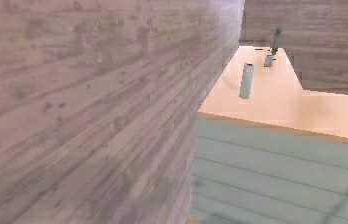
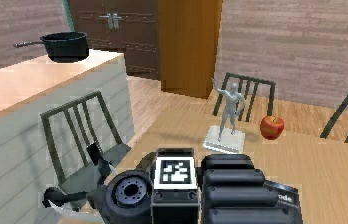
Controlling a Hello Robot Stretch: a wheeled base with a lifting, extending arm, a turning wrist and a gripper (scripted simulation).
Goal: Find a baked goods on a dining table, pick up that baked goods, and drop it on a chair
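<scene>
Arm side view, nearest: the dark arm with a white marker square (image 2: 178, 170). Left of it is the gripper (image 2: 77, 180), its thin fingers reaching left in front of a dark slat-back chair (image 2: 77, 120). With the chair behind the fingers I cannot tell whether it holds anything, and I cannot tell its grip either.

Right of the arm is the dining table (image 2: 312, 160), with a wood top. On it stand a grey statue (image 2: 228, 105) on a pale base and, just right of it, a round red apple (image 2: 272, 127). They are near each other but apart. A second chair (image 2: 250, 92) stands at the table's far side and a third chair (image 2: 347, 112) at the right edge.

Left is a counter (image 2: 42, 85), peach on top, with a black pan (image 2: 60, 44) at its far end. Farthest is a brown door (image 2: 190, 45).

Forward view: a grey plank wall (image 1: 82, 100) is close on the left. Right of it is a peach countertop (image 1: 272, 100) over pale plank siding (image 1: 282, 170). A grey upright cylinder (image 1: 247, 80) stands on it, and farther along is a small dark item (image 1: 272, 50), too small to name.
</scene>
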